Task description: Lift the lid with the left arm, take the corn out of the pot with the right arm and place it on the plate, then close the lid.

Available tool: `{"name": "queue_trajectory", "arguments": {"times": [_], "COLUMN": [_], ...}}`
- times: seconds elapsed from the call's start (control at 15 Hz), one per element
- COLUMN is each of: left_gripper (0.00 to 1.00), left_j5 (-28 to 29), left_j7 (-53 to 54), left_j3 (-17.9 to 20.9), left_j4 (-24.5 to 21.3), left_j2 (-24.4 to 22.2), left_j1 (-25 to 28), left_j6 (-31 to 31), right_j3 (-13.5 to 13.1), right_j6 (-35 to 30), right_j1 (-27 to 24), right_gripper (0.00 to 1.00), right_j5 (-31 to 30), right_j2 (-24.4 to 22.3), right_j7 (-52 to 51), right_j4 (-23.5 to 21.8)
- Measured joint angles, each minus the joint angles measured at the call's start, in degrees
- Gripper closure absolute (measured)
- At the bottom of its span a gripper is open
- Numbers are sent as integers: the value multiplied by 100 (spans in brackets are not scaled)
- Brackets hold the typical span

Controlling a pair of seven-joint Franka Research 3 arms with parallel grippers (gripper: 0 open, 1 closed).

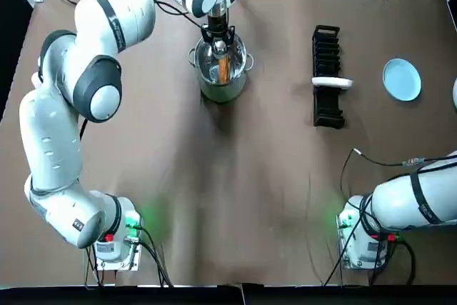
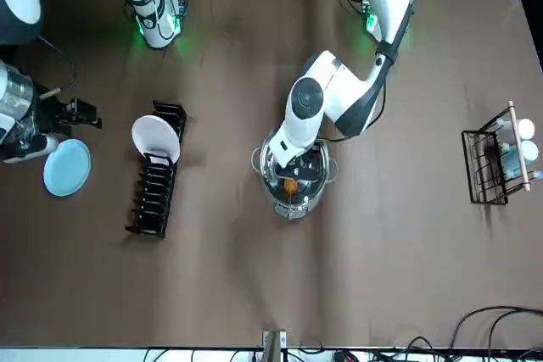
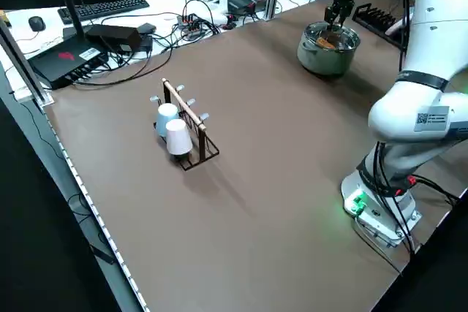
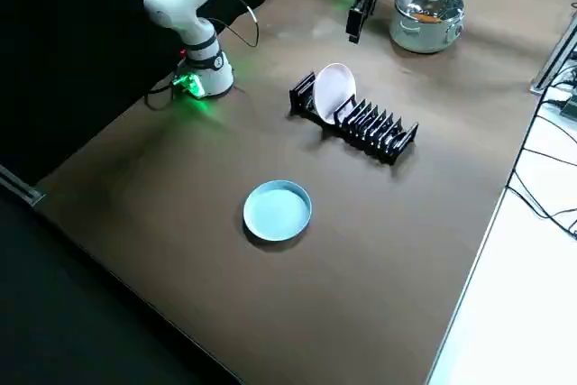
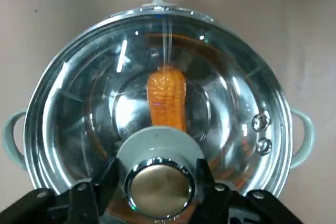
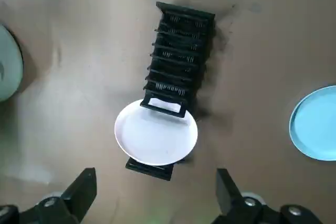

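Left gripper (image 1: 218,36): jaws clenched on the lid's knob (image 5: 160,183), a finger (image 5: 106,181) pressed to each side of its collar. Lid (image 5: 79,103) sat flat on the pot (image 1: 223,88), rim to rim; no gap seen. Pot stood far on the table, a little left of centre.

Right gripper (image 6: 156,195): jaws released and spread wide, held high over the far right, above the dish rack (image 1: 327,55). A white plate (image 6: 156,135) stood in the rack; a blue plate (image 1: 402,79) lay flat to the right of it.

Step in hand, by my reading: first one, grip taken and lift not yet begun. Next move calls for a straight rise, lid kept level, then carried aside to leave the right arm room to reach in.

Corn (image 5: 166,100): orange cob, kernel rows plain through the glass, lying on the pot floor under the knob.
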Motion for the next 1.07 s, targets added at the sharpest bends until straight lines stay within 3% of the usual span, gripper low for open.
{"name": "queue_trajectory", "arguments": {"times": [0.33, 0.47, 1.07], "left_gripper": [34, 48, 49], "left_j5": [1, 5, 6], "left_j7": [-17, -18, -153], "left_j3": [-31, -34, -32], "left_j4": [16, 34, 41], "left_j2": [-2, -9, -10], "left_j1": [-22, -26, -32], "left_j6": [-103, -121, -131], "right_j3": [9, 9, 24], "right_j6": [29, 22, 72], "right_j1": [12, 14, 305], "right_gripper": [0, 0, 1], "right_j5": [66, 68, 107], "right_j2": [52, 52, 148], "right_j7": [0, 0, 69], "right_j4": [17, 17, 65]}}
